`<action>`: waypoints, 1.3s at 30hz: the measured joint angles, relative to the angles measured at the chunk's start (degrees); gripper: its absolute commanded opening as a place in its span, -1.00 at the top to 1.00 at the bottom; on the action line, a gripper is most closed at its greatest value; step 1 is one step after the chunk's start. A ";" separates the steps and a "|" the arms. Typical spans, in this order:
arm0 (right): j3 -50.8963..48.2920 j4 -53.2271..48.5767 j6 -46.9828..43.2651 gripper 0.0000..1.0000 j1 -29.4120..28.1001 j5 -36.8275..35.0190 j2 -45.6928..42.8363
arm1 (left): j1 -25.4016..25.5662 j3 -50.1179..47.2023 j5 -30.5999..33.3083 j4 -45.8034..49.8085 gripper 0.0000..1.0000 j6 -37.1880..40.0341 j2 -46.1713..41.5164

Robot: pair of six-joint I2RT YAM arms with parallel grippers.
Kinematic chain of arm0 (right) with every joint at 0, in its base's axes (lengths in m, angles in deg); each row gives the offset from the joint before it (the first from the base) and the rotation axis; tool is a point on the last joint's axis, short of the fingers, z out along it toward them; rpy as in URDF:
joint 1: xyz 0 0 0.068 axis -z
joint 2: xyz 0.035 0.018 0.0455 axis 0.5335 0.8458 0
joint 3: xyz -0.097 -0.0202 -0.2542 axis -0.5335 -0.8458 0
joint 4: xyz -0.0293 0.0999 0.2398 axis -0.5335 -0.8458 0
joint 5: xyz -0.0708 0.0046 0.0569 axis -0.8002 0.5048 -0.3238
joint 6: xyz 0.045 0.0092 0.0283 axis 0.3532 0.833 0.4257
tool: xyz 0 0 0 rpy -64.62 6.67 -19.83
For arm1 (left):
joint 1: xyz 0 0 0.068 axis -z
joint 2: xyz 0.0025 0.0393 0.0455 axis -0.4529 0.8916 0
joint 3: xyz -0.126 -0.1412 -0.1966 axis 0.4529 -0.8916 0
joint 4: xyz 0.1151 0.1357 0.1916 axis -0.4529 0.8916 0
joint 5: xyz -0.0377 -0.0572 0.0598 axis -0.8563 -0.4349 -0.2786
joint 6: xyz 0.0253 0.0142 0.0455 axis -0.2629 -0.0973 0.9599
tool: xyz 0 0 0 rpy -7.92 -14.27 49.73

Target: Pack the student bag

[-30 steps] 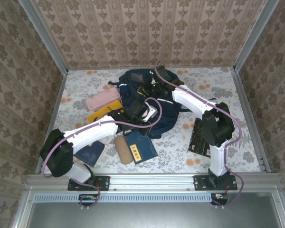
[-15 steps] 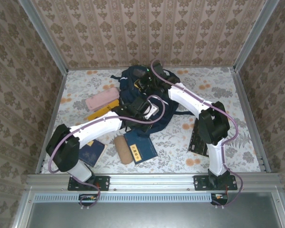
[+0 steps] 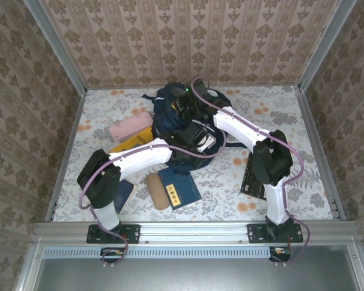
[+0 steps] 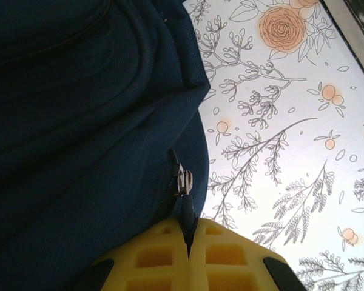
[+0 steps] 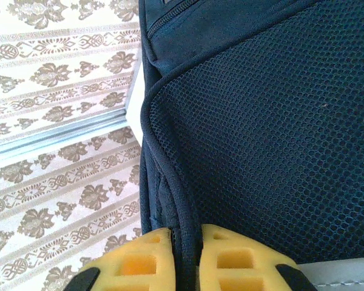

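Top external view first: where did the backpack [image 3: 165, 118] lie? (Ana)

On the flowered worktop [image 3: 291, 115], toward the far wall and about midway across, in a navy heap. Both arms reached onto it. The left arm [image 3: 139, 159] slanted in from the near left, and the right arm [image 3: 238, 126] bent over it from the right. (Ben)

What lay around it? (Ana)

A pink pouch [image 3: 131, 126] and a yellow book [image 3: 133, 141] were just to its left. A blue book with a yellow label [image 3: 179, 187] and a tan case [image 3: 159, 191] sat near its front edge. A dark book [image 3: 255, 176] lay apart on the right, partly hidden by the right arm. (Ben)

And the left pincer [image 4: 188, 237]? (Ana)

In the left wrist view its yellow fingers [image 4: 151, 254] were pressed together on the dark tab of the zip pull [image 4: 185, 182]. The silver part of the pull stood just above them, at the edge where the navy fabric met the worktop. (Ben)

The right pincer [image 5: 185, 242]? (Ana)

In the right wrist view it was pinching the backpack by a corded seam [image 5: 168, 182]. The cord ran down between the two yellow fingers [image 5: 139, 260], which sat tight against it on both sides. A dark mesh panel [image 5: 273, 133] filled the fabric to the right of the seam, and the patterned wall [image 5: 48, 79] showed to its left. (Ben)
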 measured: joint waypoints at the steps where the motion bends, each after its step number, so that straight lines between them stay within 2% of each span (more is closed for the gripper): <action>1: 0.00 -0.09 0.24 1.00 -0.17 -0.98 -0.20 | 0.26 0.70 0.39 0.00 1.00 0.22 0.74; 10: 0.35 -0.20 2.64 1.00 -0.70 -7.26 -2.49 | 2.34 11.76 3.21 1.92 1.00 0.94 10.54; 18: 1.70 -3.04 4.44 1.00 -0.94 -11.06 -2.47 | 4.48 28.11 7.72 7.23 1.00 1.18 21.62; 25: 1.70 -3.72 4.55 1.00 -1.01 -13.14 -2.47 | 4.63 39.10 8.59 12.46 1.00 1.36 27.50; 27: 1.70 -3.78 4.52 1.00 -1.03 -13.25 -2.47 | 4.76 39.12 8.59 13.22 0.76 1.77 27.50; 28: 1.70 -3.87 4.52 0.92 -1.03 -13.35 -2.47 | 4.85 38.97 8.57 13.51 0.47 2.19 27.50; 29: 1.70 -3.96 4.39 0.67 -1.03 -13.38 -2.47 | 4.90 38.62 8.41 13.49 0.24 2.38 27.50; 31: 1.70 -3.89 4.33 0.25 -1.03 -13.35 -2.47 | 5.16 37.22 7.15 12.98 -0.02 3.02 27.36; 33: 1.86 -3.30 4.28 -0.09 -1.09 -13.29 -2.54 | 5.75 34.29 5.84 11.78 -0.15 3.52 27.02; 36: 3.41 -2.62 2.36 -0.42 -1.73 -12.79 -2.95 | 6.29 29.38 4.00 10.56 -0.26 4.28 26.21; 39: 7.43 -4.92 -1.84 -0.60 -2.12 -11.98 -3.21 | 6.27 23.87 2.45 9.81 -0.32 5.03 23.45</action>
